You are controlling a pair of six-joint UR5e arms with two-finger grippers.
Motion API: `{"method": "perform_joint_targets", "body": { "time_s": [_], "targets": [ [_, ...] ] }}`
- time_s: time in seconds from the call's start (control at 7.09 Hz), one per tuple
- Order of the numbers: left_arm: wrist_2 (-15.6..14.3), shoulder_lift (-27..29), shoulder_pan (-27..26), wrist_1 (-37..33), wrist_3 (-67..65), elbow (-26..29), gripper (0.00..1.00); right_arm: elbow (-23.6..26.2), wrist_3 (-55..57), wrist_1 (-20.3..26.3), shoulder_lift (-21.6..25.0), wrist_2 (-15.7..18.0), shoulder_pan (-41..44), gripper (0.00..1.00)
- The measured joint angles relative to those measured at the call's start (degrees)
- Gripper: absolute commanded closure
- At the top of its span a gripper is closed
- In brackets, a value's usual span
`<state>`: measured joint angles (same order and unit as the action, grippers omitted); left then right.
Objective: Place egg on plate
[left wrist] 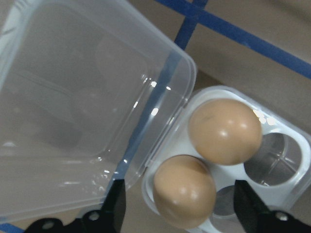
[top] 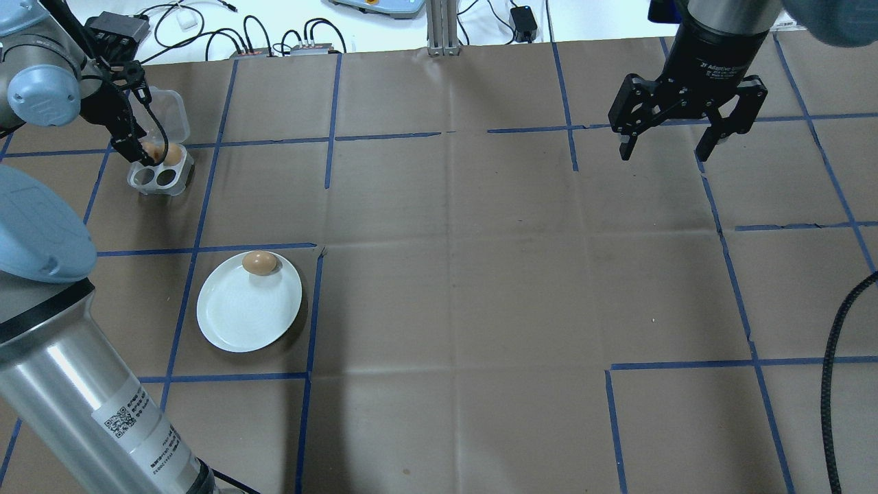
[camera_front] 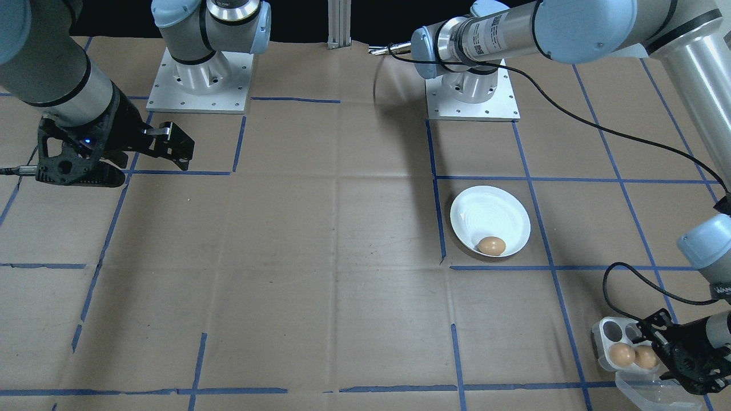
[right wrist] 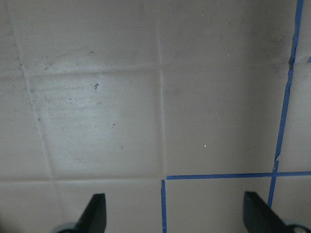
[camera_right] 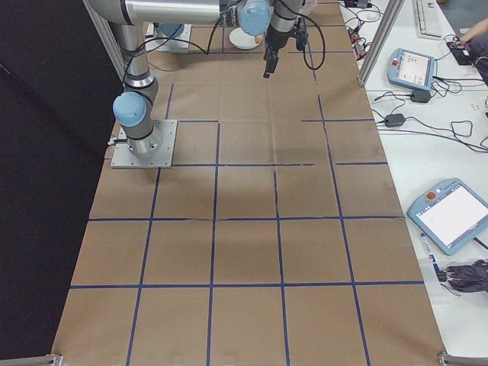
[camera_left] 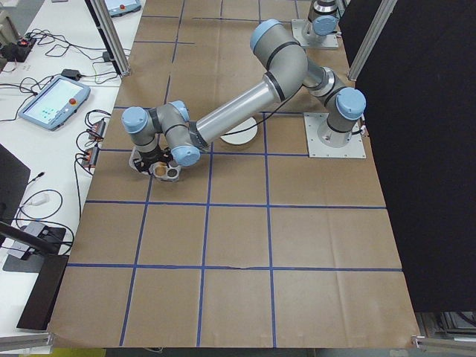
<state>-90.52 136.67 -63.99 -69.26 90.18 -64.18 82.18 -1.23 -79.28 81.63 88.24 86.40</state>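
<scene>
Hovering over the egg tray [top: 159,173] at the upper left of the overhead view, left gripper [top: 140,152] spread wide, fingers [left wrist: 115,206] straddling the nearer of two brown eggs [left wrist: 184,190] in the wrist view, nothing clamped. Second tray egg [left wrist: 225,131] just beyond, touching the first; two remaining cups bare. Clear hinged lid [left wrist: 82,107] lying flat at the left of the wrist view. Below the tray in the overhead view, one grid square away, the white plate [top: 240,319], well apart from the left gripper. On the plate's upper rim area, a single brown egg [top: 260,263]. At the upper right of the overhead view, right gripper [top: 667,147] hanging above bare brown paper [top: 480,274], jaws released and wide, holding nothing. Blue tape lines [top: 322,140] dividing the paper into squares.
</scene>
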Motion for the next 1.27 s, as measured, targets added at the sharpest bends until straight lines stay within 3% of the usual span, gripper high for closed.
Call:
{"method": "perform_joint_targets", "body": {
  "time_s": [0.56,0.7,0.85,0.99,1.27],
  "targets": [
    [0.20,0.06,-0.08,0.00,-0.51,-0.19,0.44,0.00,0.00,0.00,-0.01,0.01,0.00,0.00],
    [0.26,0.07,-0.08,0.01,-0.52,-0.30,0.60,0.00,0.00,0.00,-0.01,0.00,0.00,0.00],
    [0.17,0.06,-0.08,0.01,-0.53,-0.33,0.84,0.00,0.00,0.00,-0.02,0.00,0.00,0.00],
    [-0.11,0.01,-0.09,-0.03,-0.53,-0.28,0.98,0.00,0.00,0.00,-0.02,0.00,0.00,0.00],
    [-0.37,-0.54,-0.17,-0.42,-0.53,0.00,1.00,0.00,0.00,0.00,-0.02,0.00,0.00,0.00]
  ]
}}
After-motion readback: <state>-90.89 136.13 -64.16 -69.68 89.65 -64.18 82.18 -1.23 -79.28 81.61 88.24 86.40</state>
